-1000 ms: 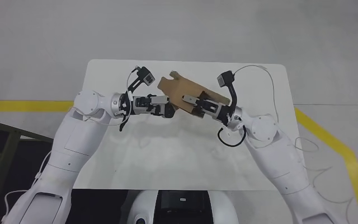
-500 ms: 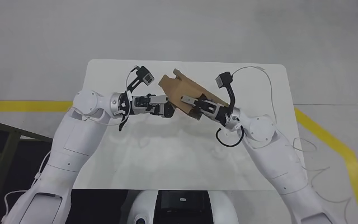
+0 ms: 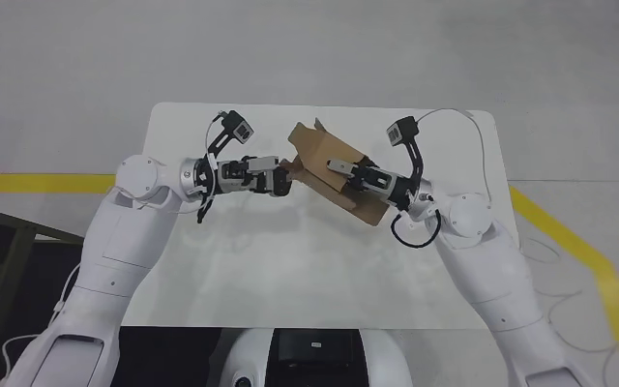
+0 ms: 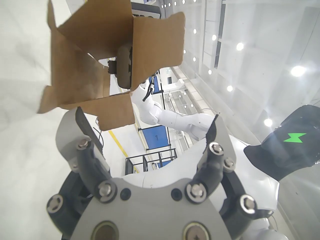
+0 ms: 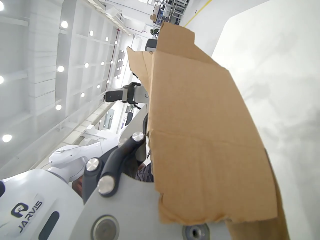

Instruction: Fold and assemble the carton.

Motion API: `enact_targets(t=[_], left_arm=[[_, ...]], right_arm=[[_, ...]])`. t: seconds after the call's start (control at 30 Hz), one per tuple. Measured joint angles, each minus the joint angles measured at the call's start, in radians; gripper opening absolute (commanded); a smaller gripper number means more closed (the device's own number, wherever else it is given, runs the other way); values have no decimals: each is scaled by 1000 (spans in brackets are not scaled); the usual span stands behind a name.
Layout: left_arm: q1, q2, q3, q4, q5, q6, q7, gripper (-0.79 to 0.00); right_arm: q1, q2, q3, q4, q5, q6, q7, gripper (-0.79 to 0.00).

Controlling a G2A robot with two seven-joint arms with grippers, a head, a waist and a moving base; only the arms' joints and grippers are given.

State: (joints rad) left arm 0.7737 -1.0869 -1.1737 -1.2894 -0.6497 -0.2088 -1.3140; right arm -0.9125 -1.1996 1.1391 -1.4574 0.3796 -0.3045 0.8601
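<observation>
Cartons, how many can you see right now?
1. The carton is held above the table by the right gripper, shut on one wall; the left gripper is open at its other end. None looks hidden.

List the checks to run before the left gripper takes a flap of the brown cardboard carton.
1. Right gripper clamped on the brown cardboard carton wall: ok.
2. Left gripper open: ok.
3. Carton opened into a tube: ok.
4. Nearest flap inside the left gripper's gap: cannot tell; it sits close to one finger.
5. Carton clear of the white table: ok.
</observation>
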Motion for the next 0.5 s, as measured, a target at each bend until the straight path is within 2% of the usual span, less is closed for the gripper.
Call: enact_targets(t=[0.33, 0.5], left_arm=[[26, 11, -56, 17, 21, -55, 61, 0], [40, 8, -62, 22, 24, -164, 75, 0]], right_arm=[[5, 11, 37, 14, 86, 14, 159, -785], [11, 15, 46, 23, 147, 20, 248, -785]])
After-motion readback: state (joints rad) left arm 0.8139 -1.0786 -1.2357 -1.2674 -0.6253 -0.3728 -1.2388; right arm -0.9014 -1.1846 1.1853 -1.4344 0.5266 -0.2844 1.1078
